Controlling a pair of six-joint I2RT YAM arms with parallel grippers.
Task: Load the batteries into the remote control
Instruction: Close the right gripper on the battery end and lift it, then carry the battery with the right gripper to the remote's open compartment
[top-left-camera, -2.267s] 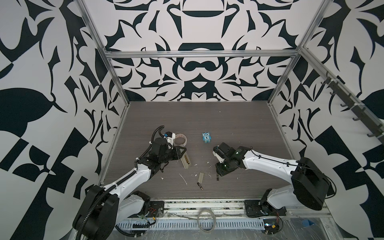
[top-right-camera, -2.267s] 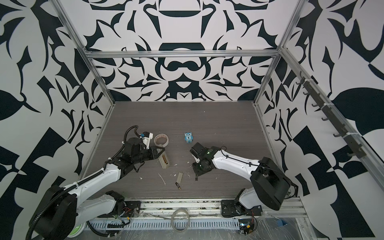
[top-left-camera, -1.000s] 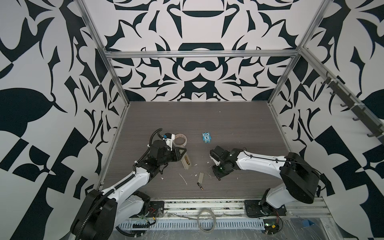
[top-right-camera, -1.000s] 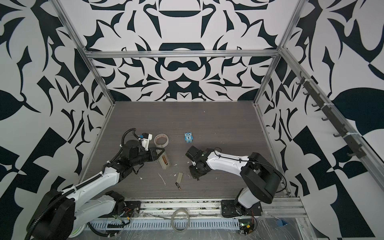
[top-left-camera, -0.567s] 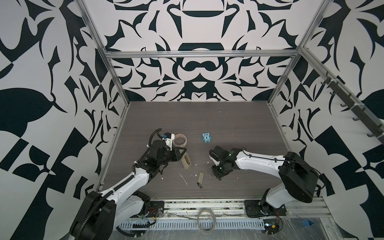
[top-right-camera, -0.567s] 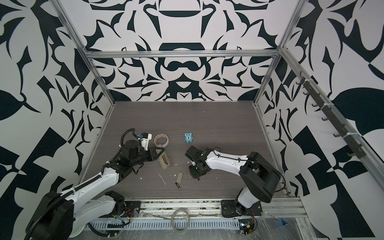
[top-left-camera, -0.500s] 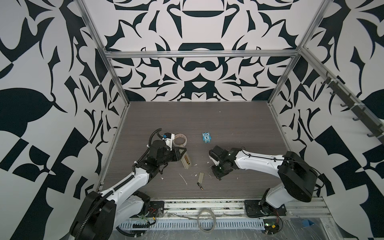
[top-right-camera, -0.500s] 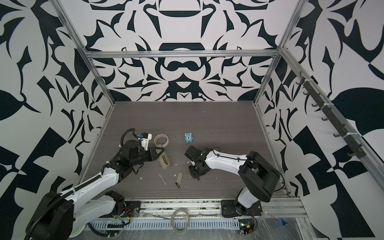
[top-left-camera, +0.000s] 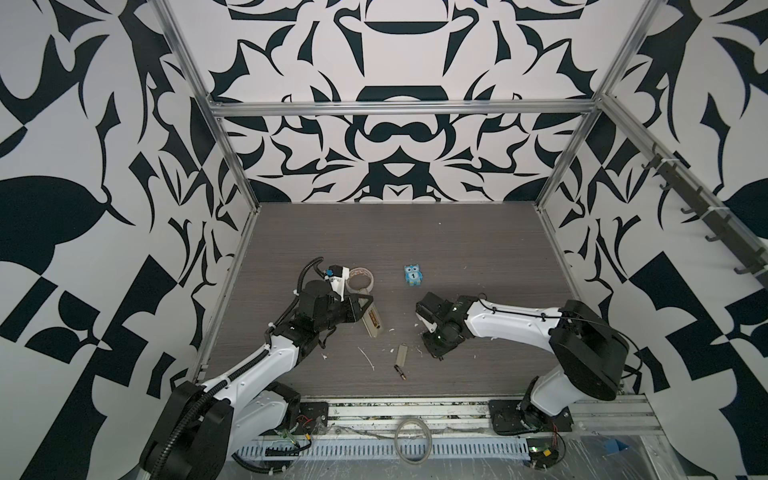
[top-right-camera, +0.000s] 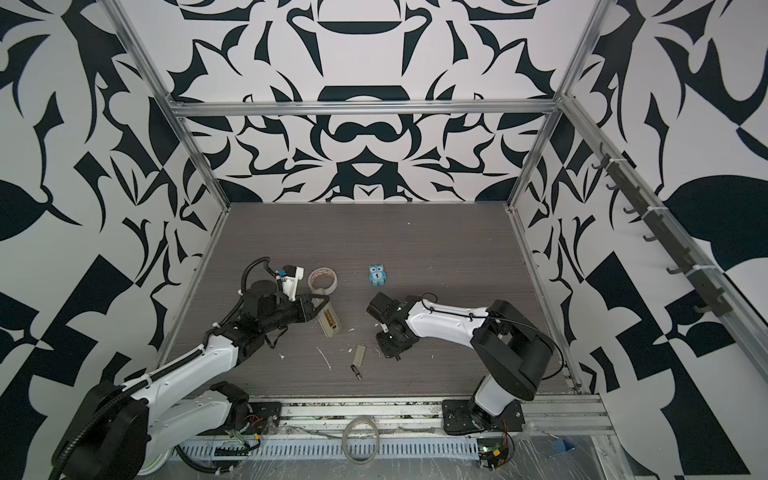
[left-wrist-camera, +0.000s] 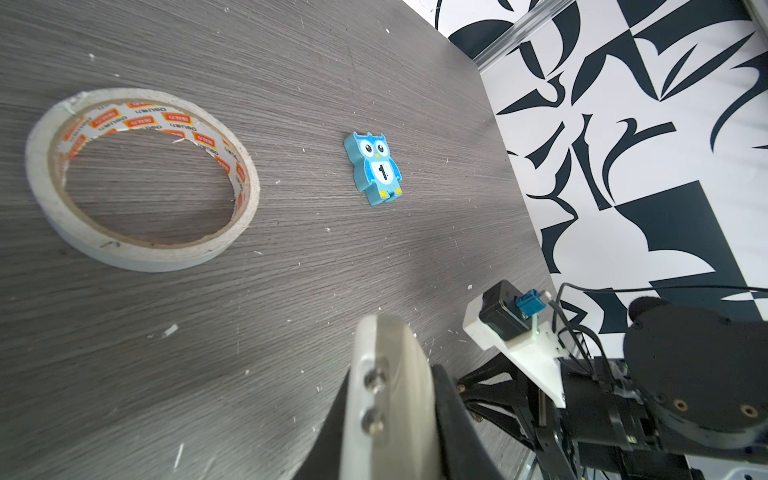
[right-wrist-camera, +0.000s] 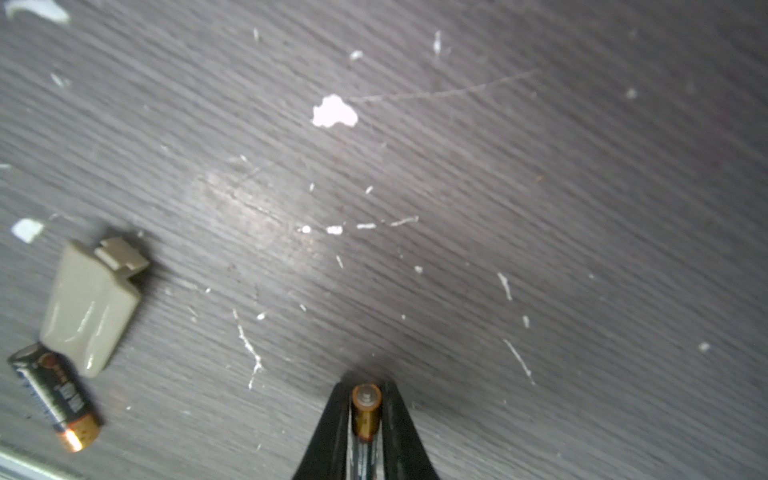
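Note:
The white remote control (top-left-camera: 372, 322) lies slanted on the table left of centre, and my left gripper (top-left-camera: 365, 303) is shut on its far end. In the left wrist view that rounded white end (left-wrist-camera: 386, 365) fills the gap between the black jaws. My right gripper (top-left-camera: 436, 354) points down close to the table, shut on one of the batteries (right-wrist-camera: 365, 415), whose brass end shows between the fingers. The other battery (top-left-camera: 401, 372) lies loose near the front edge, also in the right wrist view (right-wrist-camera: 54, 395).
A beige battery cover (top-left-camera: 401, 354) lies beside the loose battery. A tape roll (top-left-camera: 360, 279) sits just behind my left gripper, and a blue owl figure (top-left-camera: 412, 275) stands behind the middle. White scraps litter the wood-grain table (top-left-camera: 478, 257).
The right arm's elbow and shoulder have swung to the left while its gripper stays low at almost the same spot with the battery. The left arm and the remote have hardly moved.

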